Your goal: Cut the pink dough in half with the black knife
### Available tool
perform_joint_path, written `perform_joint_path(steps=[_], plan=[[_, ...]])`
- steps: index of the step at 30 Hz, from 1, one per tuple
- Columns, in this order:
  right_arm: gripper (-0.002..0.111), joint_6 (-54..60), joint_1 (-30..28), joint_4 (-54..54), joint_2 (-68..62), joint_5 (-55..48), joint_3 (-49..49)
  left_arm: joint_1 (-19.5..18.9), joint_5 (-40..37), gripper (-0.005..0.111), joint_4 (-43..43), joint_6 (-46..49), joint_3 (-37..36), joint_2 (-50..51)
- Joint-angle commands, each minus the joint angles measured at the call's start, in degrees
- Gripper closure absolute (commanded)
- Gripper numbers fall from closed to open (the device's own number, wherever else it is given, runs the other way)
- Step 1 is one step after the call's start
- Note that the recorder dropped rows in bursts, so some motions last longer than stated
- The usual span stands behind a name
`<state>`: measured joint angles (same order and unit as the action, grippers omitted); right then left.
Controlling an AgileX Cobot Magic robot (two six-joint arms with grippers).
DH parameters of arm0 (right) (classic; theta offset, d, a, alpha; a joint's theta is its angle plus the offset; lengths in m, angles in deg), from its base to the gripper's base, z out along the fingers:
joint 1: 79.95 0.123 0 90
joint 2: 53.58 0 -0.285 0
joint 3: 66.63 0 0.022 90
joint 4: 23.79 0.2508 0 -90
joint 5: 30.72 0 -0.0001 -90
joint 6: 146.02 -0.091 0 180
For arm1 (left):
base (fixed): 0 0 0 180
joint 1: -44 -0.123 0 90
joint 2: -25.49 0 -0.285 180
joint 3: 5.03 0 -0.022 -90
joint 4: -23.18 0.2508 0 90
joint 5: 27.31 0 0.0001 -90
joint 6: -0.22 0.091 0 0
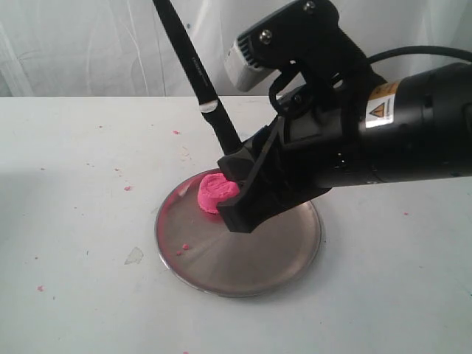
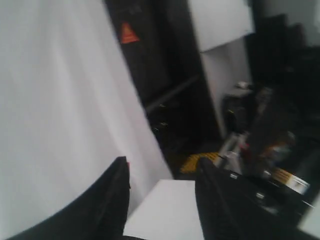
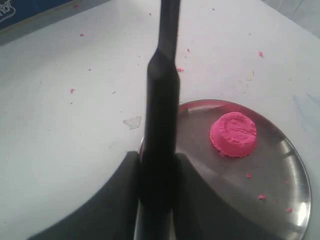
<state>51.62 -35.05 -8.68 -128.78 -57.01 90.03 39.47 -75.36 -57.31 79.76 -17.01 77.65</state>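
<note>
The right end effector (image 1: pixel 240 193) is pinching the slim all-black knife (image 3: pixel 161 135) by its thick handle; the rest is rising up and far-left, so no edge is meeting dough. The bright pink squat dough cylinder (image 3: pixel 233 134) is sitting uncut on the round steel plate (image 1: pixel 251 265) on the white bench (image 1: pixel 74 280), just left of the fingers. The left end effector (image 2: pixel 162 192) is spread, aimed off-bench.

the pink dough (image 1: pixel 214 192) (image 3: pixel 233 134) is seen as one uncut, squat, flat-topped round lump lying on the steel plate (image 1: pixel 251 269) (image 3: pixel 290 165). the black knife (image 1: pixel 198 77) (image 3: pixel 162 110) is held by its handle, its blade raised steeply upward.
</note>
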Motion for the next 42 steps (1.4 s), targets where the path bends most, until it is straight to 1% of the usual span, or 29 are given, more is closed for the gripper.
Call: perform_joint_path(steps=[1,2,3,5,7,10,13,14,16,18,20,22,24,29,32,35,37,39,42], plan=[[0.108,-0.14,-0.45,0.35,0.6,1.34,-0.01,2.62,-12.0,0.062,16.49,-12.93,0.43,-0.17],[0.108,-0.14,-0.45,0.57,0.6,1.57,-0.01,2.72,-12.69,0.062,20.72,-17.86,0.43,-0.17],[0.108,-0.14,-0.45,0.71,0.6,1.81,-0.01,2.72,-12.7,0.063,25.99,-25.21,0.43,-0.17],[0.108,-0.14,-0.45,1.11,0.6,2.26,-0.01,2.62,-9.78,0.065,35.73,-40.91,-0.3,-0.27],[0.108,-0.14,-0.45,1.39,0.6,2.5,-0.01,2.62,-5.03,0.066,43.72,-55.57,-1.62,-0.38],[0.108,-0.14,-0.45,2.03,0.6,2.6,-0.01,2.62,5.36,0.066,51.47,-67.9,-4.22,-0.38],[0.108,-0.14,-0.45,2.74,0.6,2.6,-0.01,2.51,17.07,0.066,54.58,-73.63,-5.79,-0.27],[0.108,-0.14,-0.45,2.98,0.6,2.6,-0.01,2.51,19.99,0.066,54.09,-73.89,-5.79,-0.27],[0.108,-0.14,-0.45,2.95,0.6,2.09,-0.01,2.62,22.39,0.066,50.48,-71.98,-5.79,-0.27],[0.108,-0.14,-0.45,2.95,0.6,-0.35,0.33,2.62,20.73,0.066,45.62,-64.66,-5.79,-0.27],[0.108,-0.14,-0.45,2.84,0.6,-2.57,0.3,2.62,16.2,0.066,41.57,-57.83,-5.79,-0.27],[0.108,-0.14,-0.45,1.94,0.47,-5.32,0.3,2.62,12.09,0.066,39.28,-55.22,-6.04,-0.15],[0.108,-0.86,-0.45,-0.13,0.18,-7.9,0.3,3.03,12.19,0.067,37.03,-55.09,-7.49,0.07],[0.108,-4.79,-0.45,-5.97,-0.61,-12.64,0.3,5.33,19.78,0.071,32.72,-53.79,-15.95,-0.75],[0.108,-4.9,-0.45,-6.16,-0.61,-12.66,0.3,5.43,24.99,0.072,31.03,-53.0,-23.79,-1.92],[0.108,-5.04,-0.45,-6.62,-0.71,-12.65,0.3,5.43,29.42,0.072,26.43,-50.14,-31.54,-3.99],[0.108,-5.45,-0.45,-7.23,-1.08,-13.41,0.3,5.84,30.97,0.072,21.88,-44.47,-36.01,-5.94],[0.108,-5.46,-0.45,-8.0,-1.77,-15.28,0.3,6.82,31.1,0.072,15.74,-38.15,-38.71,-7.95],[0.108,-6.65,-0.45,-9.88,-3.51,-17.13,0.3,8.47,30.12,0.072,6.38,-25.27,-40.61,-10.14]])
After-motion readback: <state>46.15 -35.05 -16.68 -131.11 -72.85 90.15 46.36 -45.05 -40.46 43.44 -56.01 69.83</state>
